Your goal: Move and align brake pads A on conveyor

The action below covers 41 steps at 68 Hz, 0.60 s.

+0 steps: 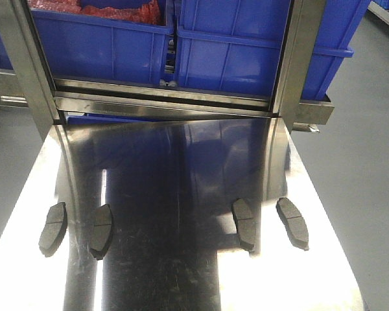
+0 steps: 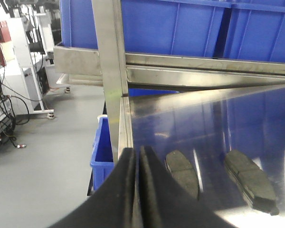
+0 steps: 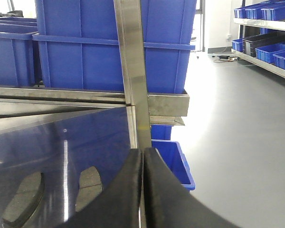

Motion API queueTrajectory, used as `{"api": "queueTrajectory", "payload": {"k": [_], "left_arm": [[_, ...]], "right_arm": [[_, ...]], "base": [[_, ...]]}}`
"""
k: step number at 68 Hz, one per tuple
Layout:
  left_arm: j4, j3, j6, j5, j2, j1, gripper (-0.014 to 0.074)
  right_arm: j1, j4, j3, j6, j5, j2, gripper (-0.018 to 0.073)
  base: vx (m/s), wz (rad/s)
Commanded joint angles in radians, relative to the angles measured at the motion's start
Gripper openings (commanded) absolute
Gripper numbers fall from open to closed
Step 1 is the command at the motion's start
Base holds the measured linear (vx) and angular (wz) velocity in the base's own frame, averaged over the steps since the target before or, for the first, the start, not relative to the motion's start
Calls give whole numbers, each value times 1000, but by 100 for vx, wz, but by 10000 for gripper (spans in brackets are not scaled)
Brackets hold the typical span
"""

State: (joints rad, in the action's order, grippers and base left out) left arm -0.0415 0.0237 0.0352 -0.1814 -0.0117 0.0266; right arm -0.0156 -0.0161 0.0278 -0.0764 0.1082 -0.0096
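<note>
Several dark-grey brake pads A lie on a shiny steel table top (image 1: pixel 175 168). Two are at the left (image 1: pixel 53 228) (image 1: pixel 102 230) and two at the right (image 1: pixel 244 223) (image 1: pixel 292 222). The conveyor is this table. My left gripper (image 2: pixel 138 152) is shut and empty over the table's left edge, with two pads (image 2: pixel 183 172) (image 2: pixel 251 178) lying to its right. My right gripper (image 3: pixel 143 154) is shut and empty over the right edge, with two pads (image 3: pixel 89 187) (image 3: pixel 23 197) to its left. Neither gripper shows in the front view.
Blue bins (image 1: pixel 233 52) sit on a steel rack across the table's far end, between upright steel posts (image 1: pixel 26 71) (image 1: pixel 301 58). A blue bin stands on the floor by each side of the table (image 2: pixel 102 152) (image 3: pixel 173 161). Shelving with bins (image 3: pixel 266 28) stands far right.
</note>
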Motion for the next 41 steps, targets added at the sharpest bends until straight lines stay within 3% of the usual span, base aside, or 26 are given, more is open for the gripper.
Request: {"api": "queueTrajectory", "payload": {"k": [1, 16, 33, 41], "left_arm": [[-4, -15, 11, 84, -13, 2, -6], [-21, -202, 8, 54, 41, 2, -6], [-20, -516, -35, -234, 387, 2, -6], [-20, -568, -35, -275, 483, 2, -6]], "right_arm": [[-2, -4, 21, 11, -72, -16, -3], [-2, -4, 21, 11, -72, -16, -3], [-2, -4, 21, 11, -72, -16, -3], [-2, -4, 21, 11, -72, -16, -3]], "base": [[0, 0], [0, 0], [0, 0], [0, 0]]}}
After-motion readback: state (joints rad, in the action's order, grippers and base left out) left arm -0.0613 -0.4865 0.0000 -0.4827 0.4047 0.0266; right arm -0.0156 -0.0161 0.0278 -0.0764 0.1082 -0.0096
